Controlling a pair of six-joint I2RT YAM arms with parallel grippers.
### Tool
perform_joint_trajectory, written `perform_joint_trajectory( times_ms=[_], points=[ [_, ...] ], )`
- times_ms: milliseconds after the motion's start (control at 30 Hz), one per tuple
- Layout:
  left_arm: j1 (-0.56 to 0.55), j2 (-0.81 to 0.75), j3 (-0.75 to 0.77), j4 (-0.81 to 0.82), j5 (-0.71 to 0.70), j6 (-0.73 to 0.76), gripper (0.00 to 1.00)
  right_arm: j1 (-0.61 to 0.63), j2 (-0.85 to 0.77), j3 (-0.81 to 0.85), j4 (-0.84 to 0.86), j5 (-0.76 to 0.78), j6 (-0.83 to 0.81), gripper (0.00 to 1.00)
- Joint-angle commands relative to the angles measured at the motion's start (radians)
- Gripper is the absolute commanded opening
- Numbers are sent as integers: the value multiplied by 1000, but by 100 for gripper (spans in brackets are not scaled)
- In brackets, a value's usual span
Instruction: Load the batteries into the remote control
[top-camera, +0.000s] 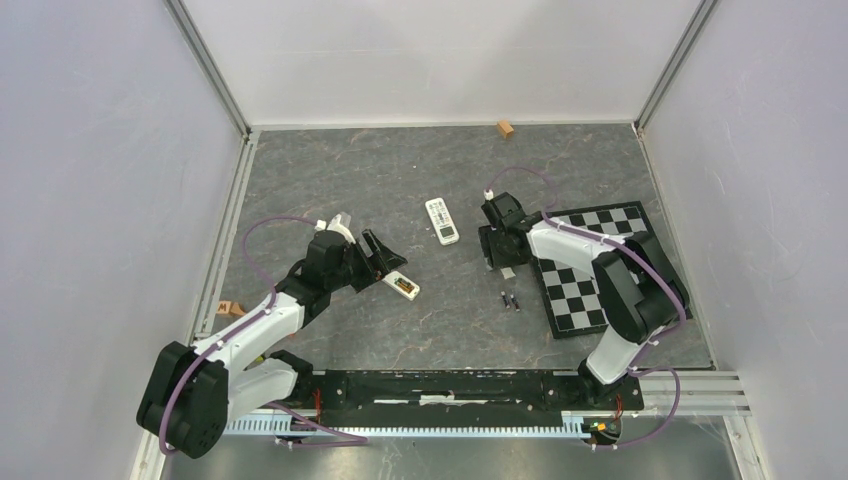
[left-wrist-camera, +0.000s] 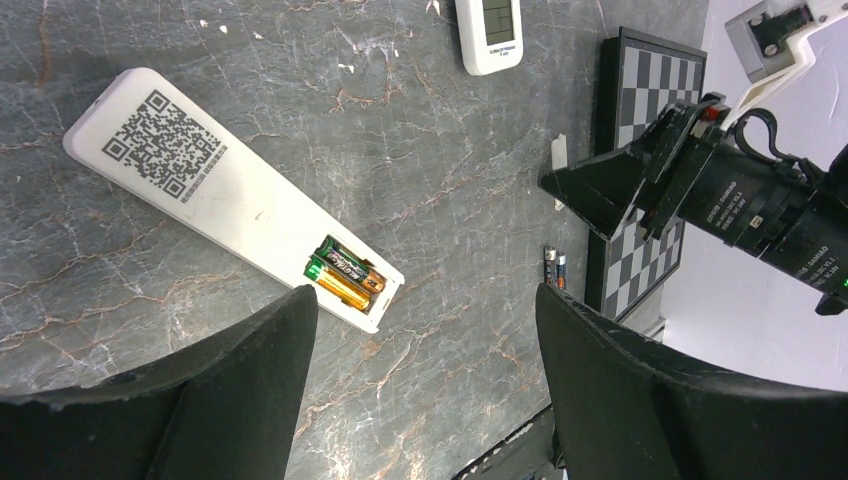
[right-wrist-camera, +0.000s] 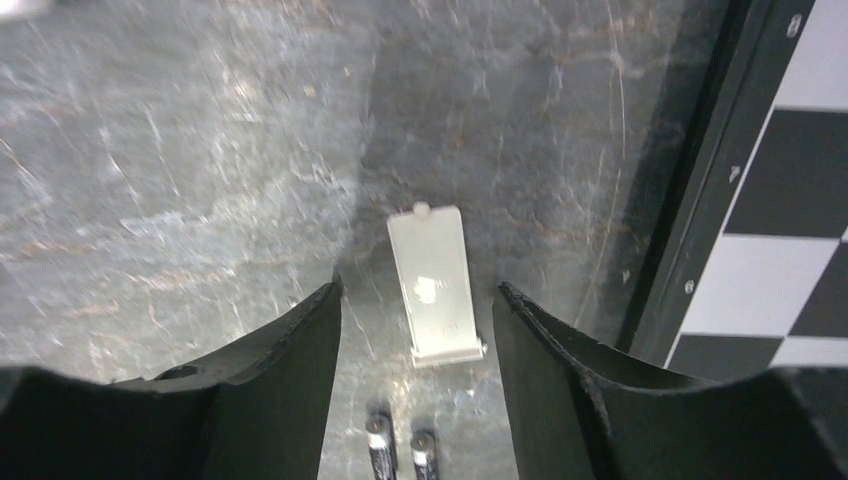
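The slim white remote control (left-wrist-camera: 200, 185) lies back up, with a QR code label and its battery bay open. Two batteries (left-wrist-camera: 345, 272) sit in the bay, one green-gold and one dark. In the top view most of the remote control (top-camera: 405, 287) is hidden under my left gripper (top-camera: 378, 256). My left gripper (left-wrist-camera: 425, 293) is open and empty, just above and beside the bay end. Two dark loose batteries (right-wrist-camera: 397, 452) lie side by side on the table, also in the top view (top-camera: 510, 300). My right gripper (right-wrist-camera: 417, 287) is open, low over the white battery cover (right-wrist-camera: 435, 285).
A shorter white remote with a display (top-camera: 442, 220) lies in the middle of the table. An unfolded chessboard (top-camera: 600, 265) lies on the right, under my right arm, and its edge (right-wrist-camera: 700, 200) is close to my right finger. A small brown block (top-camera: 505, 128) sits at the back wall.
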Motion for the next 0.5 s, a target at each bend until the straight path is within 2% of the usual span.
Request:
perform_joint_trajectory(
  times_ms=[0,167,400,467],
  points=[
    [3,-23,29,16,-16,28,86,-3,-11,-36,-202,13,-43,61],
    [3,-27,24,37,-5,17,86,-5,-2,-20,-229,-12,-64,56],
    [2,-10,36,77,47,28,86,-5,44,-3,-237,-46,-67,41],
    [3,2,37,102,71,26,86,-5,53,-5,-236,-48,-64,40]
  ],
)
